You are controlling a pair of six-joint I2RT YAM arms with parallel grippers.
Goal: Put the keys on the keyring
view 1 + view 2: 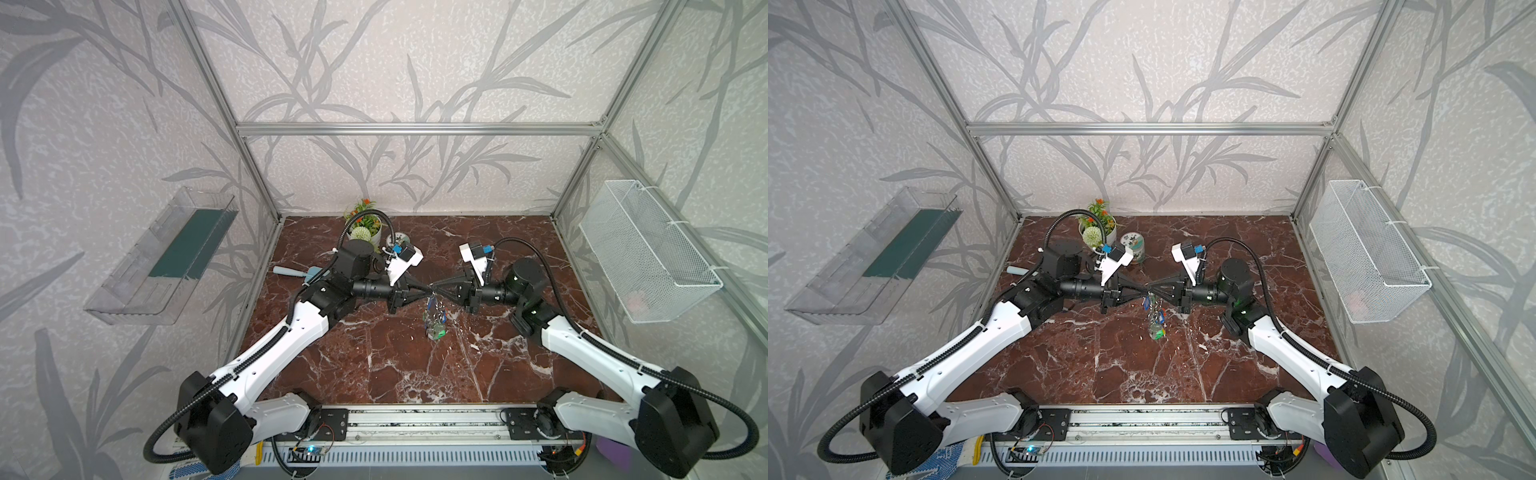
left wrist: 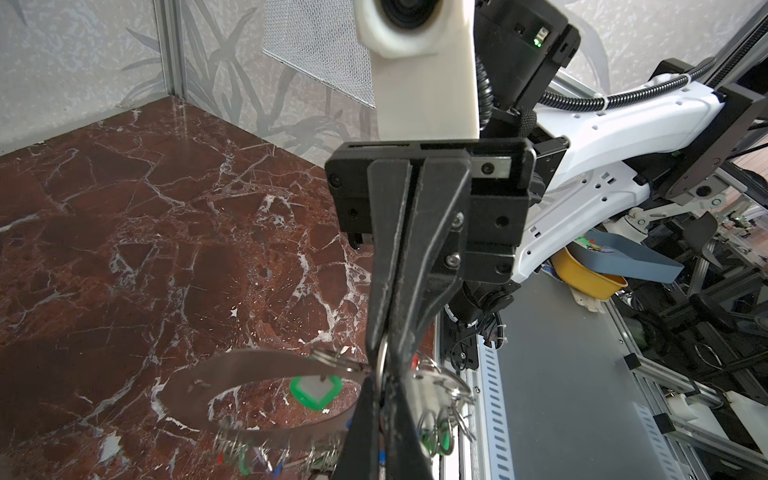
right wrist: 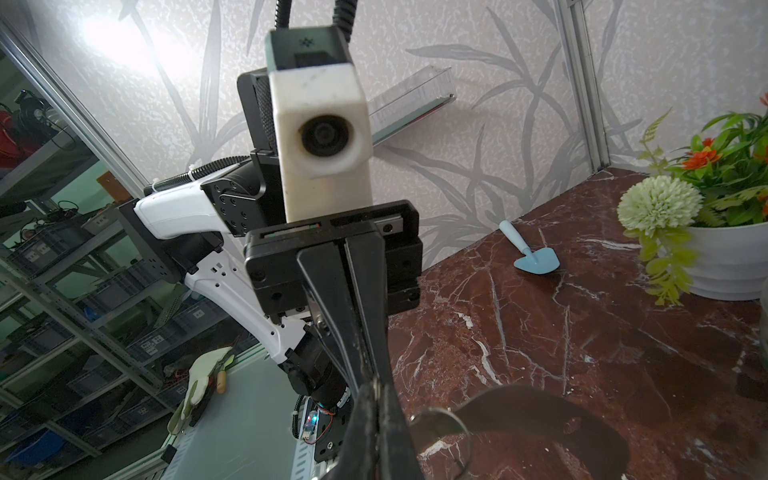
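Observation:
My two grippers meet tip to tip above the middle of the table. The left gripper (image 1: 427,288) is shut, and so is the right gripper (image 1: 435,286). Both pinch the rim of the keyring (image 2: 249,368), a grey metal plate with a large hole. It hangs edge-down below the tips (image 1: 1156,311). Several small rings and key tags dangle from its edge. A green key (image 2: 316,388) shows through the hole, lowest in the cluster (image 1: 435,331). A blue key (image 1: 1145,303) hangs just under the left fingers. In the right wrist view a split ring (image 3: 440,419) sits beside the dark plate (image 3: 540,411).
A potted plant (image 1: 363,226) and a small tin (image 1: 397,241) stand at the back. A light blue scoop (image 3: 532,259) lies by the left wall. A wire basket (image 1: 648,249) hangs on the right wall and a clear shelf (image 1: 166,257) on the left wall.

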